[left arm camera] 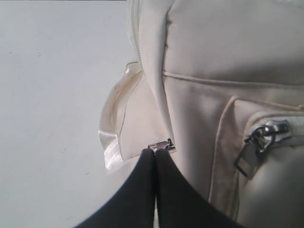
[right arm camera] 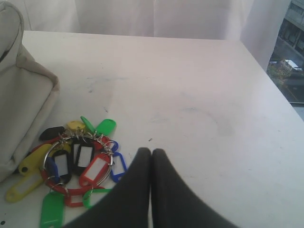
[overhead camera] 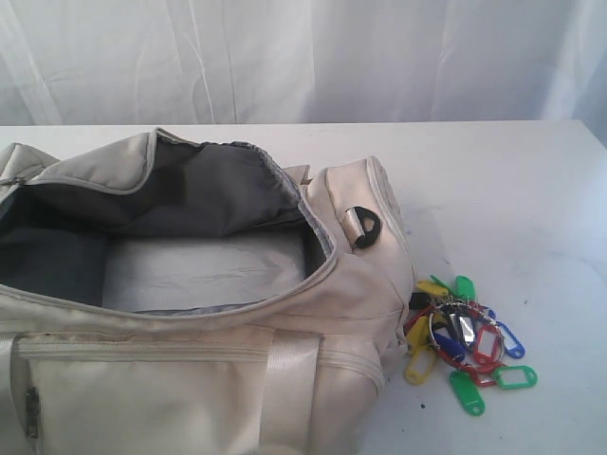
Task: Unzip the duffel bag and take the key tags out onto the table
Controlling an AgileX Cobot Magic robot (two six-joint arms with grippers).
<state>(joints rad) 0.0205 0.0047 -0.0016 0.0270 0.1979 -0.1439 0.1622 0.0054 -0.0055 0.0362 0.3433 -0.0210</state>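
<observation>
Lying beside right hand (right arm camera: 151, 151): key tags (right arm camera: 83, 157)

On my feeds the machine shows as its two grippers. The left gripper (left arm camera: 155, 152) is a pair of plain black fingers (left arm camera: 135, 194), matt and smooth. Each is broad at the base and sweeps in a concave curve to a narrow tip, and a thin straight line parts the two. The right gripper (right arm camera: 151, 153) is the same make: two black fingers (right arm camera: 178, 194), broad at the base and tapering to the tips, though here the tips look blunter and rounded. Their surface is even and dark, with a faint grey sheen along the inner edges.
</observation>
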